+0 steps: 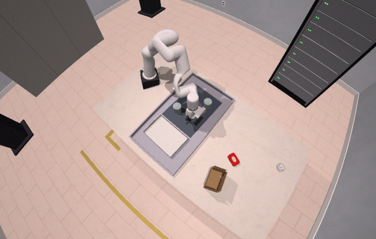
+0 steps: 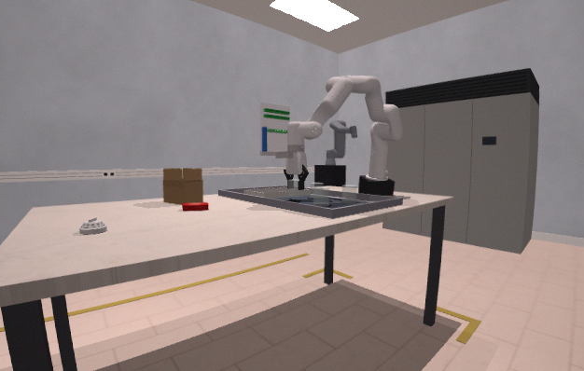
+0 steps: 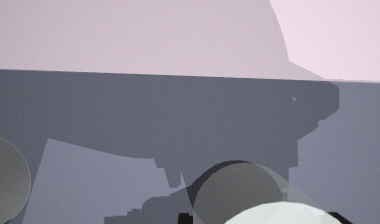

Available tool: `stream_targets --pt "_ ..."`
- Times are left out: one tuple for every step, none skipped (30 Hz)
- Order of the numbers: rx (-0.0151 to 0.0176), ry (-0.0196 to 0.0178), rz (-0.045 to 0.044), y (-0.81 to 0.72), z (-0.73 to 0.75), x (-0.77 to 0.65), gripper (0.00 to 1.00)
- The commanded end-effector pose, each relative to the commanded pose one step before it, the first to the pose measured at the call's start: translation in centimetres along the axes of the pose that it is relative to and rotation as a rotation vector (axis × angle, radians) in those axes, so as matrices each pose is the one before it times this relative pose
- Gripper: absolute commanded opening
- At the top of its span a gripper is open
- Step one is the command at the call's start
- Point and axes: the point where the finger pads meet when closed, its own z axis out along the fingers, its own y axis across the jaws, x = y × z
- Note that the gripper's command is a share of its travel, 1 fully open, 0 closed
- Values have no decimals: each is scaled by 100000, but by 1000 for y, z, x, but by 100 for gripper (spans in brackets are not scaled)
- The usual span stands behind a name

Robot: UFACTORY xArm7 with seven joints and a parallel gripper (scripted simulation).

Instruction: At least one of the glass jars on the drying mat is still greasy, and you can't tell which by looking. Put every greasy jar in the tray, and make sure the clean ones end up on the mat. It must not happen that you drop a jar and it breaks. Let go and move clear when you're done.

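Jar (image 3: 252,200), just above dark drying mat (image 1: 213,111), gripped by jaws of gripper (image 1: 193,117). Risk: greasy glass slips during lift, drops, knocks neighbour jar (image 1: 176,105). White tray (image 1: 166,136) beside mat.

we've got a pale beige table (image 2: 159,242) | on it: grey shallow tray (image 1: 156,162), brown cardboard box (image 1: 215,179), small red block (image 1: 233,159), little grey round gadget (image 1: 280,167), arm's black base (image 1: 150,83)

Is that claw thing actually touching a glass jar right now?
Touching. The gripper is shut on a jar; the wrist view shows the jar right under it, and the exterior view shows it just above the dark mat.
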Motion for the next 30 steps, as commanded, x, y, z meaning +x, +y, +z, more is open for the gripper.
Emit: stream_targets --pt "-107 350 17 45 -1033 124 0" --pt "0 0 0 0 -262 0 0" --pt "0 0 0 0 -262 0 0" --pt "0 0 0 0 -262 0 0" --pt "0 0 0 0 -262 0 0" --pt "0 0 0 0 -262 0 0" --pt "0 0 0 0 -262 0 0" --pt "0 0 0 0 -262 0 0" --pt "0 0 0 0 -262 0 0" --pt "0 0 0 0 -262 0 0" --pt "0 0 0 0 -262 0 0" --pt "0 0 0 0 -262 0 0" --pt "0 0 0 0 -262 0 0" --pt "0 0 0 0 -262 0 0" --pt "0 0 0 0 0 0 0" --pt "0 0 0 0 0 0 0" --pt "0 0 0 0 -262 0 0" --pt "0 0 0 0 -262 0 0" --pt "0 0 0 0 -262 0 0" --pt "0 0 0 0 -262 0 0" --pt "0 0 0 0 -262 0 0" --pt "0 0 0 0 -262 0 0" --pt "0 0 0 0 -262 0 0" --pt "0 0 0 0 -262 0 0" --pt "0 0 0 0 -262 0 0" --pt "0 0 0 0 -262 0 0" --pt "0 0 0 0 -262 0 0" --pt "0 0 0 0 -262 0 0" --pt "0 0 0 0 -262 0 0" --pt "0 0 0 0 -262 0 0"
